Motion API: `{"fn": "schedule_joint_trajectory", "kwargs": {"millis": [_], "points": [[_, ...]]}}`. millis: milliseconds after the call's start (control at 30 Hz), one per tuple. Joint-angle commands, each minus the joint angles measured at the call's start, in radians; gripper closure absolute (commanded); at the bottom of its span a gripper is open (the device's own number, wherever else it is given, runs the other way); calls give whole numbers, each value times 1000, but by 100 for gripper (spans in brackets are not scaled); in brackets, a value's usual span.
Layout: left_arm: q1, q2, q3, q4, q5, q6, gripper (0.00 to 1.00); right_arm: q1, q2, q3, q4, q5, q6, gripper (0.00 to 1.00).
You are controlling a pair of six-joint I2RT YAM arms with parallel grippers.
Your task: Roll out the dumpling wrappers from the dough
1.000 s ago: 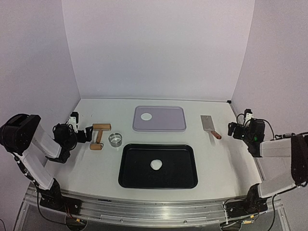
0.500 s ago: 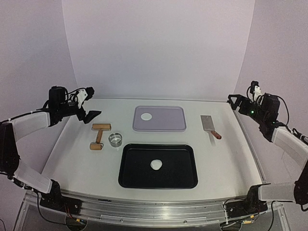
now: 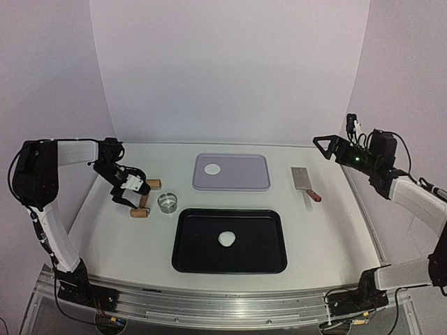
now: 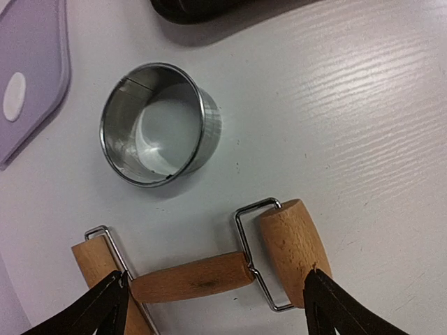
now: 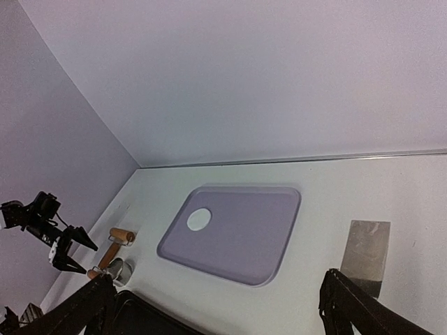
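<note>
Left jaws, spread wide and empty, hang over the rolling pin (image 4: 192, 277) (ring cutter (image 4: 157, 125) just beside). One dumpling wrapper (image 3: 212, 168) lies on the lilac board (image 3: 244, 178); dough (image 3: 226, 239) sits in the black tray (image 3: 269, 248). Right jaws, raised high, gape empty.

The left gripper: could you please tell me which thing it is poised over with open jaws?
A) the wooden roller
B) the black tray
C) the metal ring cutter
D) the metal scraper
A: in the left wrist view the left gripper has its open fingers straddling the wooden roller, with the metal ring cutter lying apart beside it.
</note>
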Motion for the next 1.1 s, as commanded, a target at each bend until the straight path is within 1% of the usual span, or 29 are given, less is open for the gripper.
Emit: {"fn": "schedule_joint_trajectory", "kwargs": {"millis": [0,100,333,467,533,633,733,800,900,967,1067], "points": [[-14,60,101,-18,-119,523,16,11,-63,-11,8,-25,16,2],[-14,102,134,-14,-151,545,16,12,-82,-27,9,-15,27,2],[-39,169,158,28,-169,631,18,15,-88,-37,9,-6,46,2],[-62,215,182,40,-189,645,21,20,-86,-42,9,-1,56,2],[-70,224,178,47,-201,664,24,23,-87,-46,8,0,59,2],[-81,224,163,36,-231,682,32,25,-94,-56,7,13,64,2],[-82,230,174,-55,-299,691,39,26,-111,-75,5,28,65,3],[-81,232,173,-98,-335,678,47,27,-118,-83,3,32,69,3],[-81,231,162,-141,-383,663,55,27,-126,-93,0,37,79,3],[-81,234,156,-176,-420,659,62,27,-134,-97,0,48,78,3],[-81,223,131,-184,-412,640,72,27,-141,-96,-2,53,77,3]]}}
